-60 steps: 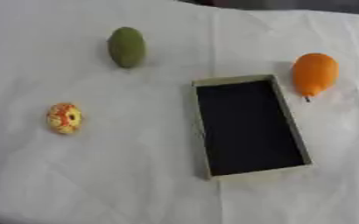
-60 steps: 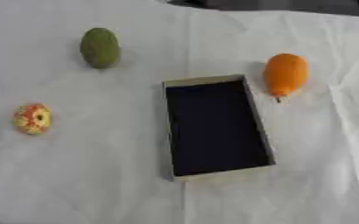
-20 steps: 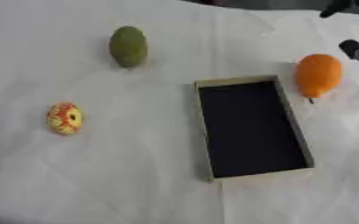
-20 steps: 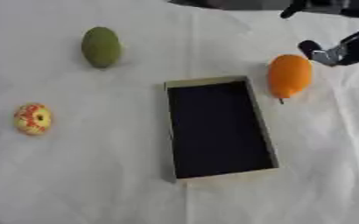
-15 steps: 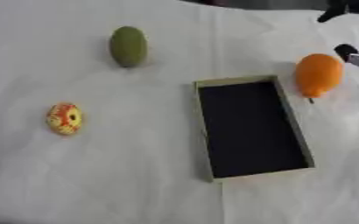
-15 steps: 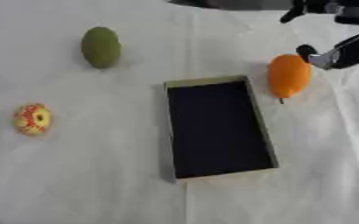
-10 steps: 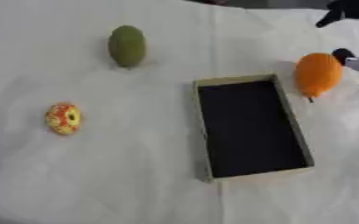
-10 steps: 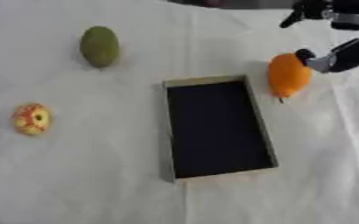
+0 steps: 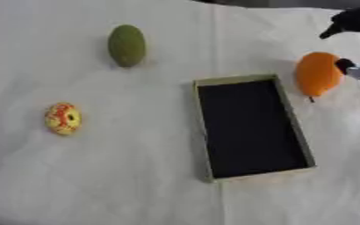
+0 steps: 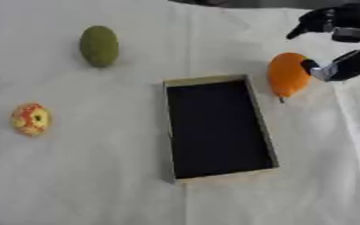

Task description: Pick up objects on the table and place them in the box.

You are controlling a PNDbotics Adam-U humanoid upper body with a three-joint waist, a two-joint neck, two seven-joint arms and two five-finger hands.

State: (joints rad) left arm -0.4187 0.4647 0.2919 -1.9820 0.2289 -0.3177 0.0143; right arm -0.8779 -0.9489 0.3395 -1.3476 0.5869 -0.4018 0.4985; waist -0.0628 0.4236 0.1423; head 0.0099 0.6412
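An orange fruit [image 10: 287, 75] lies just right of the box's far end. My right hand [image 10: 346, 17] comes in from the upper right, open. Its fingers [image 10: 310, 21] are spread above the fruit and its thumb [image 10: 329, 68] is at the fruit's right side, touching or nearly touching it. The flat box [image 10: 206, 80] has a tan rim and a dark, empty inside and lies in the middle. A green oval fruit [image 10: 99, 45] rests at the far left. A red-and-yellow round fruit [image 10: 31, 118] sits at the left. My left hand shows in neither view.
A white cloth [image 10: 83, 176] with soft creases covers the whole table. A dark strip [image 10: 237, 2] runs along the far edge at the top.
My right hand has come in from the upper right and moved down to the orange fruit, its thumb now beside it. The fruits and the box have not moved.
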